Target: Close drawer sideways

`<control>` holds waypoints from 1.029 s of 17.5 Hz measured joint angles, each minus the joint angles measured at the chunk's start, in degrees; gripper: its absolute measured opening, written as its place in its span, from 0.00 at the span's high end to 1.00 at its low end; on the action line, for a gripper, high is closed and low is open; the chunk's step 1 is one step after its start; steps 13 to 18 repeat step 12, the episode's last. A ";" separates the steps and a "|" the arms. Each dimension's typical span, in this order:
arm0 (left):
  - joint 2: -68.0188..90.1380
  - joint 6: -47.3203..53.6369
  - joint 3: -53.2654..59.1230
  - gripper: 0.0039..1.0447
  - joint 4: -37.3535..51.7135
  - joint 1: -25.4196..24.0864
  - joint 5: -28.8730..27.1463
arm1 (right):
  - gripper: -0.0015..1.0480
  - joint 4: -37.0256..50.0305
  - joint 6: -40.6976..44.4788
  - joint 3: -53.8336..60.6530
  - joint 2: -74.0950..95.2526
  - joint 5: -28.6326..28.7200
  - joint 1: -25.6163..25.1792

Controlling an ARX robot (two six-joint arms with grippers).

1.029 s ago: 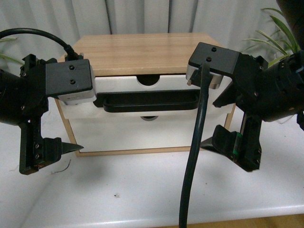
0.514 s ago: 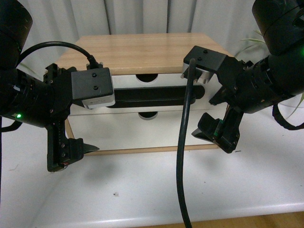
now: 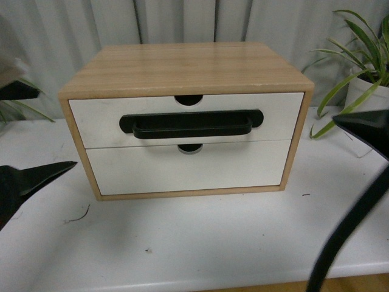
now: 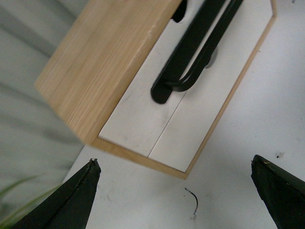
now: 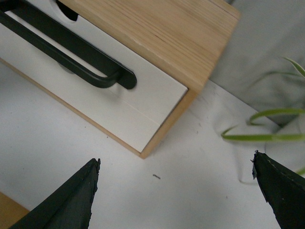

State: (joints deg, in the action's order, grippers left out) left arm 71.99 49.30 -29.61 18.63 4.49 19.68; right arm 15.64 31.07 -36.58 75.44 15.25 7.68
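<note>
White table [image 3: 200,243] w/ grey curtain [image 3: 170,21] behind and a plant [image 3: 358,73] at the right; the wooden cabinet [image 3: 182,67] sits mid-table, and the drawer [image 3: 182,118] w/ black bar handle [image 3: 191,125] is its top one, front flush w/ the cabinet face. Front view shows only dark blurred bits of the arms at the edges. Wrist views show more: left gripper [image 4: 176,195] and right gripper [image 5: 181,195] both spread wide, holding nothing, clear of the cabinet, plus a small wire scrap [image 4: 193,202] on the table.

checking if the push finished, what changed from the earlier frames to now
The drawer went in: a second ago its front stood out from the cabinet, now it sits flush. Both arms pulled back from it toward the camera; the left gripper and right gripper are open and touch nothing. The lower drawer front, cabinet and plant stayed put.
</note>
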 joint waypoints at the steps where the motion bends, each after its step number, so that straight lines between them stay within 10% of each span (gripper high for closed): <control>1: -6.62 -6.10 4.92 0.06 1.07 -1.11 -0.57 | 0.07 0.87 -4.48 5.95 -6.58 -2.23 -0.57; 7: -40.35 -38.49 20.61 0.06 -9.09 -12.90 -0.37 | 0.07 -4.68 -28.04 24.87 -42.97 -13.53 -5.20; 9: -39.87 -40.98 21.14 0.08 -7.21 -12.02 -1.20 | 0.07 -5.01 -29.33 24.76 -42.40 -13.55 -5.14; 12: -44.76 -47.54 27.08 0.42 5.70 -4.31 -19.30 | 0.38 7.98 -30.18 30.97 -46.07 -15.26 -7.72; 18: -44.76 -47.54 27.08 0.42 5.70 -4.31 -19.30 | 0.38 7.98 -30.18 30.97 -46.07 -15.26 -7.72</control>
